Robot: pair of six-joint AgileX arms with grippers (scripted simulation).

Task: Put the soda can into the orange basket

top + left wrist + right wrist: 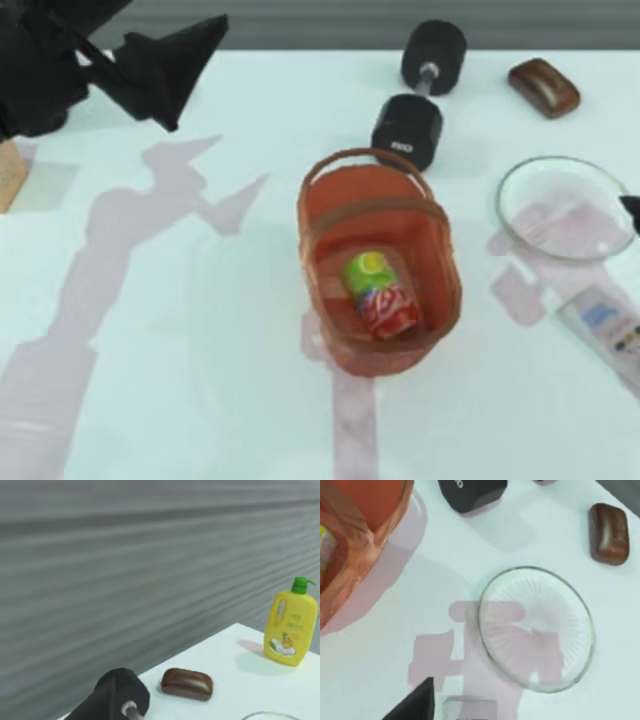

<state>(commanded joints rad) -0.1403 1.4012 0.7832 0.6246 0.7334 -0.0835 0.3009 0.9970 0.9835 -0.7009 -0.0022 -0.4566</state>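
Observation:
The soda can [378, 292], lime-green at one end and red at the other, lies on its side inside the orange basket [308, 222], which stands at the middle of the table with its arched handle across the top. Raised over the table's far left corner, my left gripper [198, 76] is open and empty, well away from the basket. Only the black tip of my right gripper [632, 208] shows at the right edge, beside the glass plate. The right wrist view catches the basket's wall [367, 535].
A black dumbbell [420, 95] lies just behind the basket. A brown bar [543, 87] sits at the far right and a clear glass plate [565, 208] to the basket's right. A flat white device [605, 320] lies near the right edge, a wooden block [10, 175] at the left edge, and a yellow pump bottle [291, 622] farther off.

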